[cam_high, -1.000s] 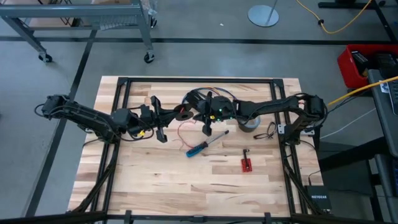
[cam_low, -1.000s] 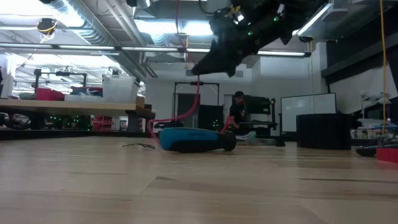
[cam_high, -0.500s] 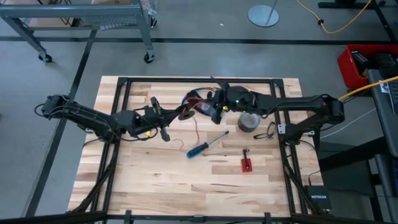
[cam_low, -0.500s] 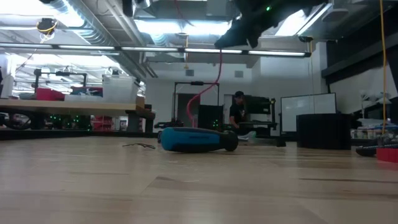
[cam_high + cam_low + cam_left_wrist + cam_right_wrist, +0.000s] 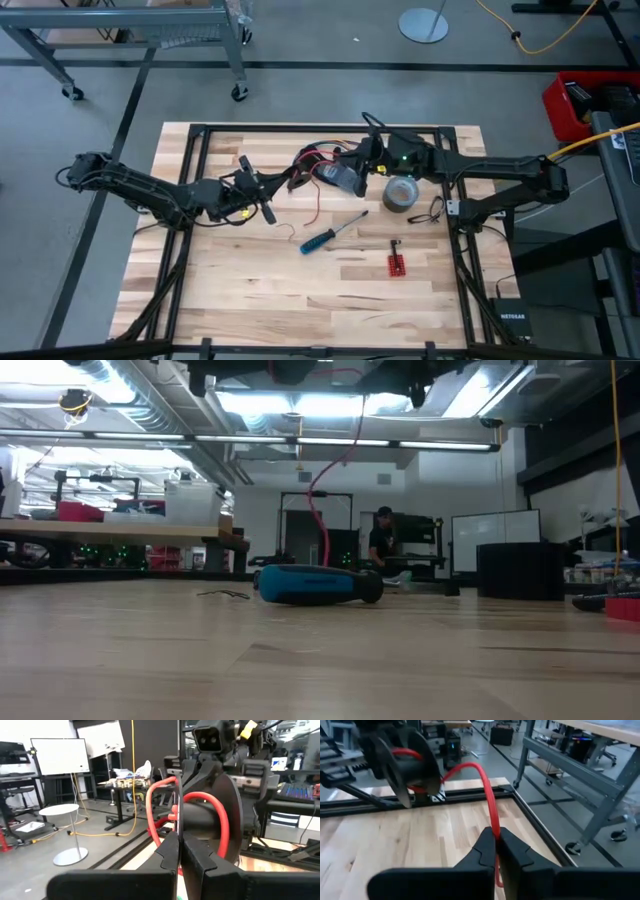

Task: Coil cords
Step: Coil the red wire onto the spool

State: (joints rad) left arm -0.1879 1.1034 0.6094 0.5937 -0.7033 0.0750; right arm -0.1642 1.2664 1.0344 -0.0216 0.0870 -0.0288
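Observation:
A red cord [image 5: 479, 775] runs from a black spool [image 5: 212, 815] to my right gripper [image 5: 496, 837], which is shut on it. My left gripper [image 5: 178, 837] is shut on the spool, with a few red turns [image 5: 220, 805] around the hub. In the high view the spool [image 5: 298, 178] is held above the table's far middle. My left gripper [image 5: 282, 184] is at its left and my right gripper [image 5: 340, 172] at its right. A slack red strand [image 5: 317, 202] hangs from there toward the table, and in the low view [image 5: 322, 510] it drops behind the screwdriver. My left gripper pinches the rim of the spool's near disc [image 5: 179, 815] between its two fingers, coming level from the table's left. The spool is lifted clear, standing on edge with its hub across the fingers. My right gripper pinches the red cord [image 5: 493, 827] between its two fingers, a single strand, coming from the table's right and slanting slightly down. The fingers lie across the cord. It arches up from them to the spool, and its other part hangs below, hidden by the fingers.
A blue-handled screwdriver [image 5: 325, 236] lies at mid-table under the hanging strand. A grey tape roll [image 5: 400, 195], a dark wire loop [image 5: 432, 210] and a small red board [image 5: 396, 264] lie to the right. Black frame rails [image 5: 300, 129] border the tabletop.
My right gripper has risen and gone toward the far right with the red cord. This has drawn the loop that lay by the screwdriver up off the table into a hanging strand. My left gripper has tipped and turned a little with the spool.

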